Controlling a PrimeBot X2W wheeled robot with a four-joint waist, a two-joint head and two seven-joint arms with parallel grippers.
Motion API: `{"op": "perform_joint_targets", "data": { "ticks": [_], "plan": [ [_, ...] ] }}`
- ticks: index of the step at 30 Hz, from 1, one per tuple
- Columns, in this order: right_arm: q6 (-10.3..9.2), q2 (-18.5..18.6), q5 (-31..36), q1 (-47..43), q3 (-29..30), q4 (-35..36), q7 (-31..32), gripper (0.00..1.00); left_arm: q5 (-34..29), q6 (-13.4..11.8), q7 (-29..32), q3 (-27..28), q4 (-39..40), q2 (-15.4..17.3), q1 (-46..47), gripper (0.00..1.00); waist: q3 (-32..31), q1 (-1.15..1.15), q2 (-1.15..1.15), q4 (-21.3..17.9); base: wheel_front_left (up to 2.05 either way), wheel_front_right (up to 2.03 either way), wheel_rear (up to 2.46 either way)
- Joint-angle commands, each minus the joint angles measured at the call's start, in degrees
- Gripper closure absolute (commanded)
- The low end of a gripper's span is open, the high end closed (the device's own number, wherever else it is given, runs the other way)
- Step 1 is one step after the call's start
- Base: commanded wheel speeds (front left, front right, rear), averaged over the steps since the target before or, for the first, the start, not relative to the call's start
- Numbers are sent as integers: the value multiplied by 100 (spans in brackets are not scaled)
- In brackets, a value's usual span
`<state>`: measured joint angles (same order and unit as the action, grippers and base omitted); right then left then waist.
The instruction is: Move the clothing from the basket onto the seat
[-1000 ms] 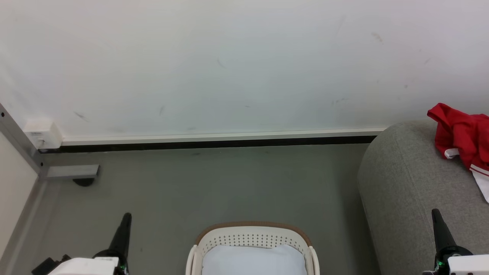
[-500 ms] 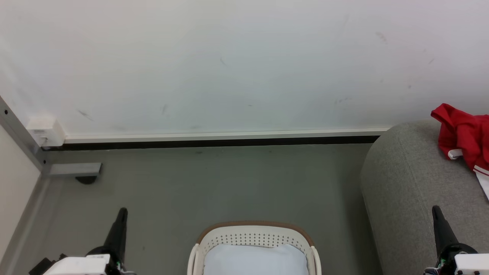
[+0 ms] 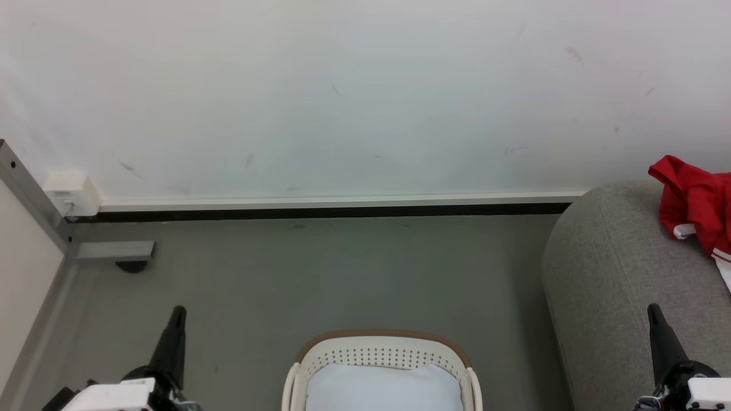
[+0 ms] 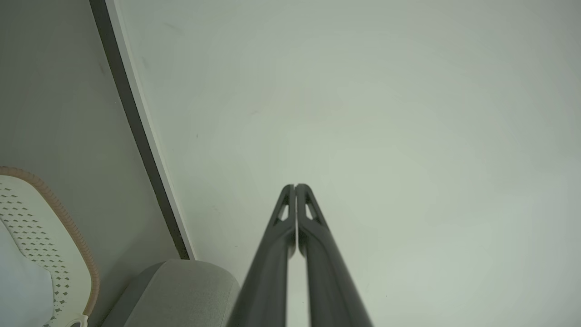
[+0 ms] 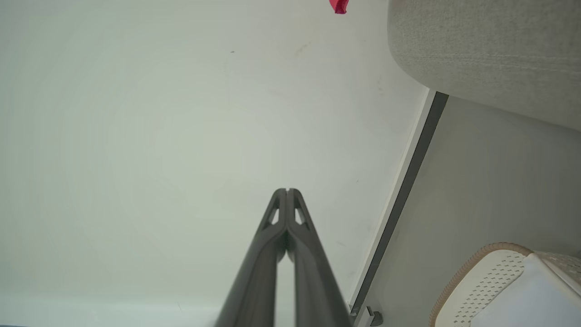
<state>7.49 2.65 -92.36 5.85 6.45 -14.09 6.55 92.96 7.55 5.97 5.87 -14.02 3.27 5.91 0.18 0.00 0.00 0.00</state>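
At your far left a grey metal post (image 3: 28,194) runs down the corner, with a small white box (image 3: 71,194) beside it on the wall (image 3: 365,97). Your left gripper (image 3: 178,313) sits low at the lower left of the head view. Its dark fingers point up, leaning slightly right, above the grey floor (image 3: 342,274). In its wrist view the two fingers are pressed together tip to tip with nothing between them, aimed at the wall.

In the middle, at the bottom edge, the basket (image 3: 380,338) stands on the floor with a pale blue-white padded fabric (image 3: 382,391) inside it.

To the right is the seat (image 3: 617,268), its rounded end near the basket but apart from it. The clothing (image 3: 694,202) lies bunched on top of the seat at the right edge, a white band showing.

Your right gripper (image 3: 654,311) rises at the lower right, in front of the seat's side. Its fingers point up, leaning slightly left, and its tips likewise meet on nothing.
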Motion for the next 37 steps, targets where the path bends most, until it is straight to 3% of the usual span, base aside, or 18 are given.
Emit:
{"op": "perform_joint_targets", "data": {
  "ticks": [1,37],
  "plan": [
    [0,42,-11,68,21,26,19,100,4,17,20,26,-6,9,52,100,0,0,0,0,0,0,0],
    [0,41,-12,67,20,24,17,100,-40,17,42,54,-6,-11,54,100,0,0,0,0,0,0,0]
  ]
}}
